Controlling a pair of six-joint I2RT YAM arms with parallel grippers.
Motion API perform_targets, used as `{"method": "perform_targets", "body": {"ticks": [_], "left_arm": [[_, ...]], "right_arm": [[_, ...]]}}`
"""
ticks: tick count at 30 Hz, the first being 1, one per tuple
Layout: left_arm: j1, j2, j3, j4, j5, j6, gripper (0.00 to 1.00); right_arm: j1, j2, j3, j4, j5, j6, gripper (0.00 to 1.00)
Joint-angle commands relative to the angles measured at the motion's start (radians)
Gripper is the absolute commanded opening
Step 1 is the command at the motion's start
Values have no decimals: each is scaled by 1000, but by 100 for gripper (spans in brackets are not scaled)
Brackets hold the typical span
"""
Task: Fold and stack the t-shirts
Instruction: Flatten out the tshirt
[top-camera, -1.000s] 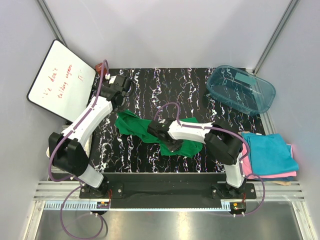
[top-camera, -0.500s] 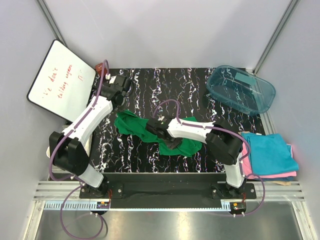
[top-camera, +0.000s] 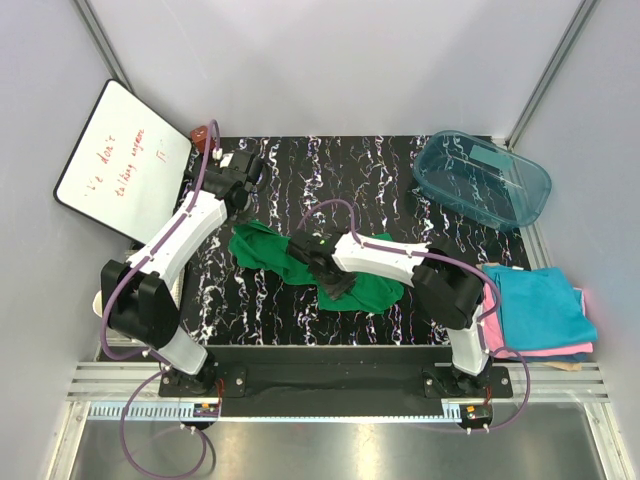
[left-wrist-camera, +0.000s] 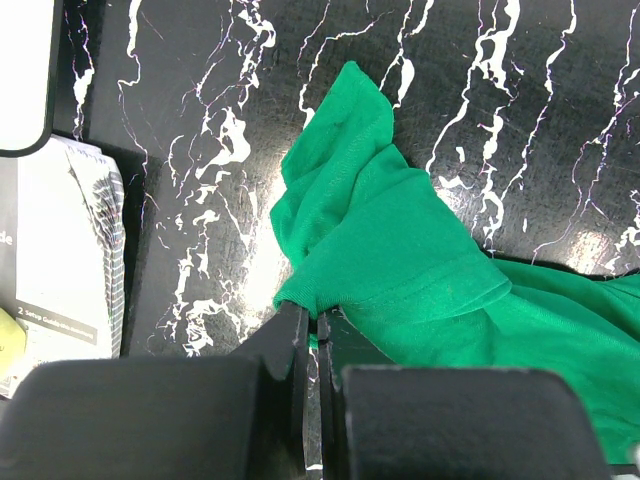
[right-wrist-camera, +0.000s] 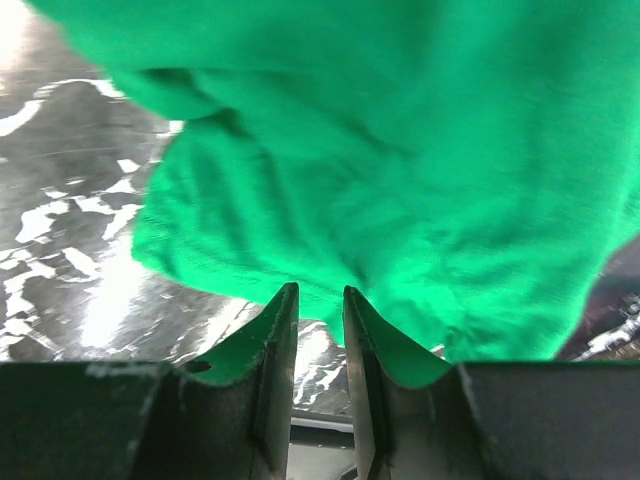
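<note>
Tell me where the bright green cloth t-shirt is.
In the top view, the bright green cloth t-shirt lies crumpled near the black marbled table's middle, left of the folded teal-blue shirt.

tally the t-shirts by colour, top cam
green t-shirt: 1
teal-blue t-shirt: 1
pink t-shirt: 1
tan t-shirt: 1, only an edge shows under the stack
Total: 4

Green t-shirt (top-camera: 375, 292) is showing soft matt cloth; tabletop (top-camera: 330, 170) is gleaming glossy, black-and-white marbled; tub (top-camera: 483, 185) is looking like clear, smooth plastic.
</note>
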Motion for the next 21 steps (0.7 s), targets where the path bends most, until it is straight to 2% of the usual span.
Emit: {"method": "perform_targets", "body": {"ticks": [1,2,6,17,21], "left_arm": [[7,-2,44,16,-10,16,0],[7,-2,42,14,-8,15,0],[7,-5,41,13,-10,13,0],[7,-5,36,13,-11,15,0],[7,-8,36,11,-13,15,0]], "right_arm": [[4,-12,48,49,-97,-33,32],[5,-1,54,52,-93,-33,32],[4,18,52,26,108,1,30],[2,93,53,0,184,-2,28],[2,87,52,2,207,-1,15]]}}
